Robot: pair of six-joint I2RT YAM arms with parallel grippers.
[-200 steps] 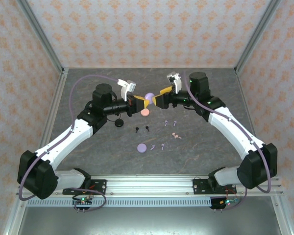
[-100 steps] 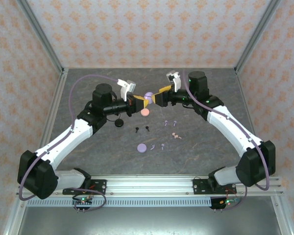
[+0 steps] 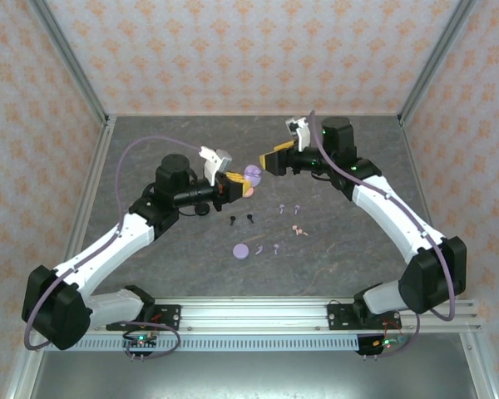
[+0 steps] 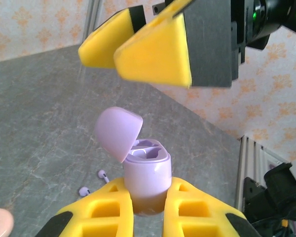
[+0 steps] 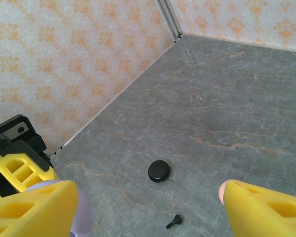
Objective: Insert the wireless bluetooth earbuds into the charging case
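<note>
From above, the black disc-shaped case [image 3: 201, 209] lies flat on the grey tabletop [image 3: 358, 266], at 8 o'clock from the left tool [image 3: 239, 184]. That tool is clenched on the lilac charging case [image 3: 252, 173] and holds it clear of the tabletop near the middle. In the left wrist view its yellow fingers [image 4: 101, 212] press the case body [image 4: 147, 173] from both sides. The domed lid [image 4: 117, 132] stands tilted back toward 10 o'clock, baring the moulded sockets. At 6 o'clock from the held case, a pink case [image 3: 248, 191] lies partly covered by the tool.

Every earbud lies loose on the tabletop, outside any case. Two black earbuds [image 3: 233, 220] lie side by side at 6 o'clock from the left tool. Nearer the arm bases is a closed lilac case [image 3: 241, 250], with the lower lilac earbuds [image 3: 259, 248] just beside it at 3 o'clock. The upper lilac earbuds [image 3: 282, 209] lie at 5 o'clock from the held case. The pink earbuds [image 3: 298, 230] are close together at 5 o'clock from that pair.

The right tool [image 3: 264, 162] is released, its fingers spread wide with nothing between them. It hovers at 2 o'clock from the held case, near it but apart. Seen from the left wrist, its yellow fingers [image 4: 153, 49] hang above the lid without touching. Between the fingers in the right wrist view [image 5: 150, 197], the black case [image 5: 159, 171] and one black earbud [image 5: 174, 221] show on the tabletop below.
</note>
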